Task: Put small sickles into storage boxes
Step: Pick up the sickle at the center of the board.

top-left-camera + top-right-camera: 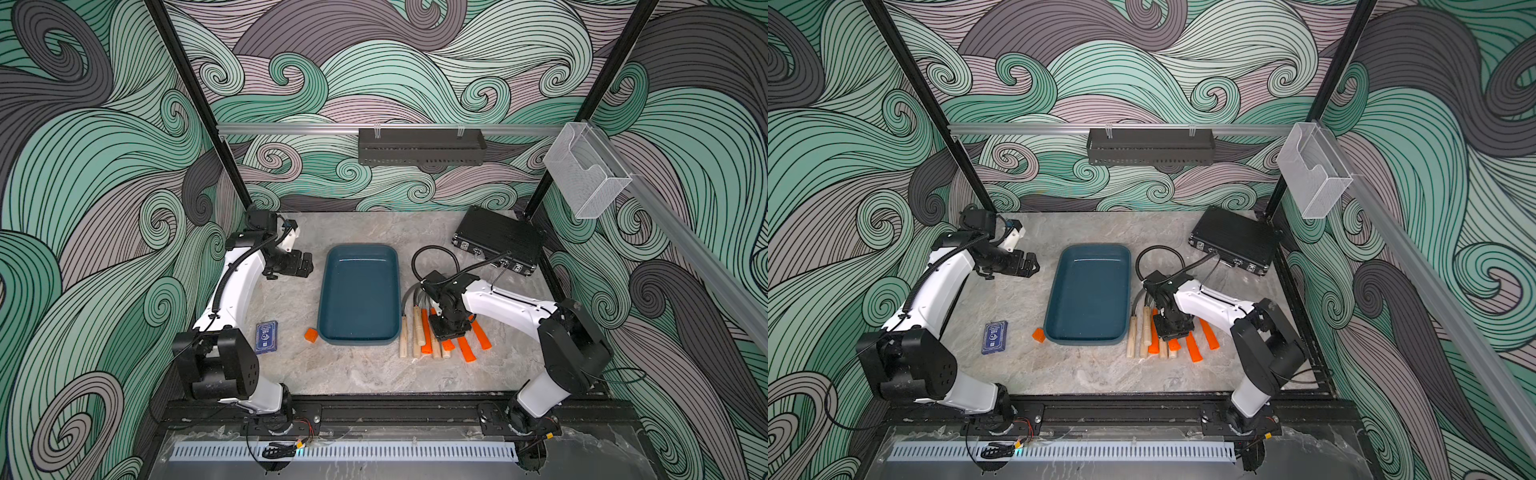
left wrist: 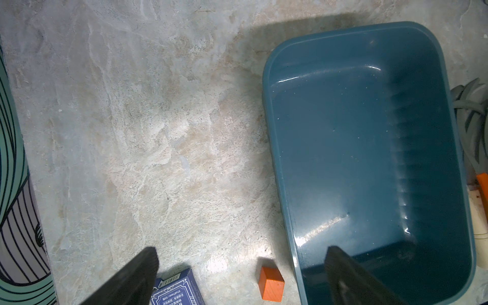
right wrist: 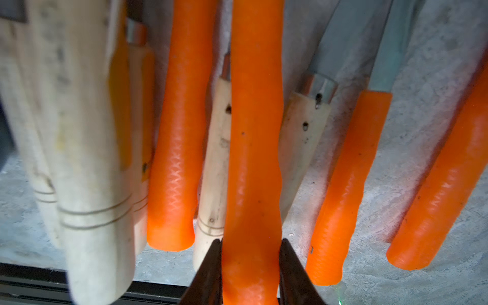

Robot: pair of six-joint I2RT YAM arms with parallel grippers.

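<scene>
Several small sickles [image 1: 419, 332] [image 1: 1148, 332] lie side by side on the marble table, just right of the storage box [image 1: 360, 295] [image 1: 1090, 291], a dark teal tray with nothing in it. Their handles are orange or pale wood, and their grey blades curve toward the back. My right gripper [image 1: 448, 328] [image 3: 250, 241] is down on the pile, shut on one orange handle [image 3: 254, 132], which crosses over the wooden handles. My left gripper [image 1: 305, 264] [image 2: 240, 250] hangs open left of the tray's far end [image 2: 356, 158], holding nothing.
An orange cube [image 1: 311, 335] [image 2: 271, 284] sits at the tray's near left corner, with a blue card box [image 1: 266, 337] further left. A black latch case [image 1: 498, 241] stands at the back right. A clear bin [image 1: 586, 170] and a black rack [image 1: 419, 147] hang on the walls.
</scene>
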